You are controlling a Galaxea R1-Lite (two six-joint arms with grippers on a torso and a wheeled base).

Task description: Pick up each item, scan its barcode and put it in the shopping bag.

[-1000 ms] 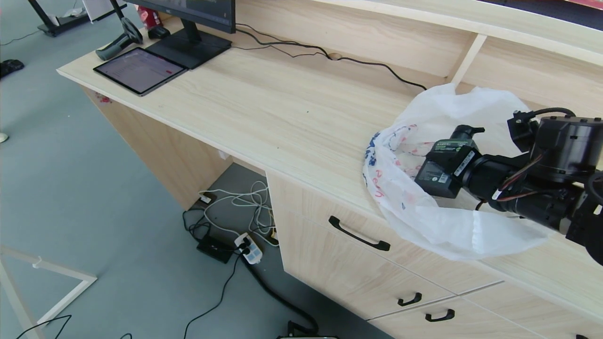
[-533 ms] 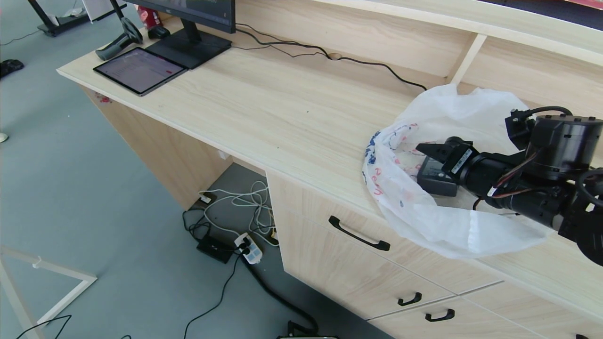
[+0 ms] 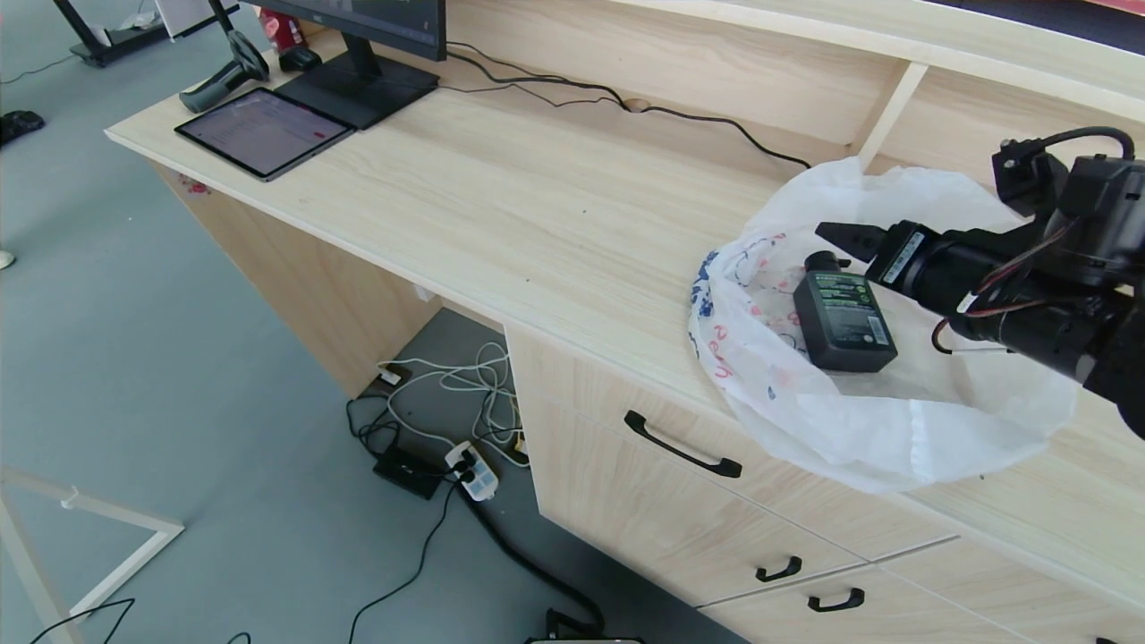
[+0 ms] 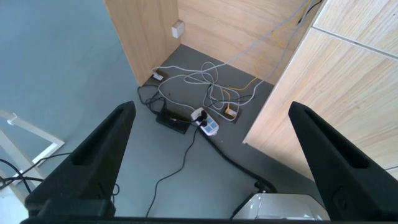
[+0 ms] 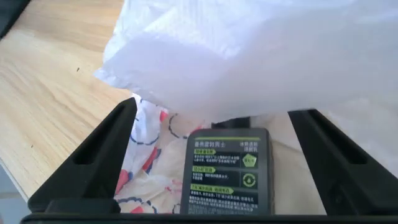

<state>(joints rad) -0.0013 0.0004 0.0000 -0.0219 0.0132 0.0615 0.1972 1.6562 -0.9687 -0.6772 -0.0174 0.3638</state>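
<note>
Flat dark plastic bottle with a green label (image 3: 844, 320) is down on its broad side inside the crumpled white plastic shopping bag (image 3: 894, 429), label face up. Its long axis runs from 5 o'clock to 11 o'clock in the head view, black cap at the 11 o'clock end. The right gripper (image 3: 839, 236) hangs just above that cap end, jaws spread wide and empty, clear of the bottle. In the right wrist view, a white fold of the bag drapes over the cap end.

The bag sits at 3 o'clock on the light wooden counter (image 3: 501, 197), its mouth sagging over the front edge above drawers with black handles (image 3: 682, 444). Out at 10 o'clock: a flat tablet (image 3: 262, 131), a black monitor base (image 3: 362, 89) and a dark handheld scanner (image 3: 224, 79), well apart from the bag. A black cable (image 3: 680, 121) snakes along the back.

The left gripper (image 4: 211, 112) hangs wide open and empty over the grey floor (image 3: 134, 358), above tangled cords and a white power strip (image 4: 205, 122).
</note>
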